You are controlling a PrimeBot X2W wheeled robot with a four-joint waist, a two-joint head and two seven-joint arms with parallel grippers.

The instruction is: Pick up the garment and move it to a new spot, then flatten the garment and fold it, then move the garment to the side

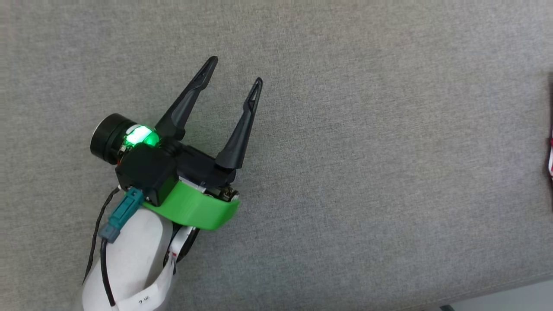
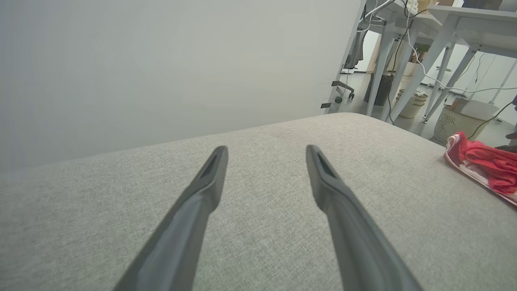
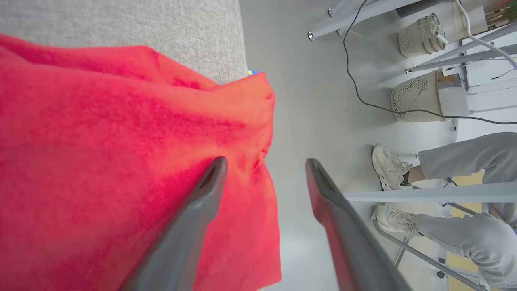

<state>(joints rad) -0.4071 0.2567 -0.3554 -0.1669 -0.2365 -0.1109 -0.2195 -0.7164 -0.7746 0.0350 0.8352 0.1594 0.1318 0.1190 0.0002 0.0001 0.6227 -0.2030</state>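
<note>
Gaping over garment [image 3: 101,141] edge, R claw [image 3: 265,161] — L claw [image 1: 235,70] spread too.

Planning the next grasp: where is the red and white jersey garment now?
In the left wrist view the red jersey garment lies at the grey fabric cushion's far right edge, by the right gripper.

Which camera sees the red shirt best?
The right wrist view. There the red fabric garment spreads large across the picture's left half. The left wrist view shows the garment small and bunched, red with white trim, at the right edge. The head view catches just a thin sliver of the garment at its right edge.
</note>
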